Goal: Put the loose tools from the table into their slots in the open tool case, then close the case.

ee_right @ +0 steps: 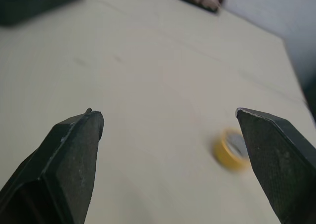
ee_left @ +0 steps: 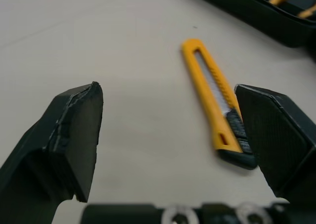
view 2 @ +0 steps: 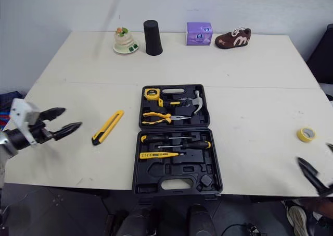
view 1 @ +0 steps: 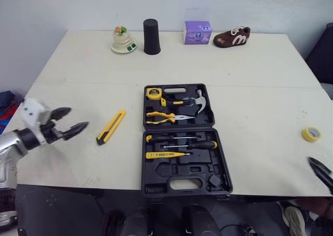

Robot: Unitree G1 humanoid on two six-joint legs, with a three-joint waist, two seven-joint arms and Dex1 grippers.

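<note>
– Left hand (view 1: pixel 78 118) hangs wide open and empty over the table (view 1: pixel 250 64), aimed at the yellow utility knife (view 1: pixel 111 126). The knife lies flat just left of the open tool case (view 1: pixel 179 169), not touching it.
– How will it handle?
– Light and stiff, I'd judge: a slim plastic body, probably slick. It sits low, so pinch across its narrow width near the middle. The black end looks ridged and may grip better.
– Room?
– Bare table all round the knife; the case wall is the one thing to mind when carrying it in.
– And the other side?
– Right hand (ee_right: pixel 168 111) is spread wide too, holding nothing, near the yellow tape roll (view 1: pixel 311 134). The roll lies flat close to the table's right edge. It looks light and likely to skid, so an outward nudge could send it off. Empty slots show in the case's near half.
</note>
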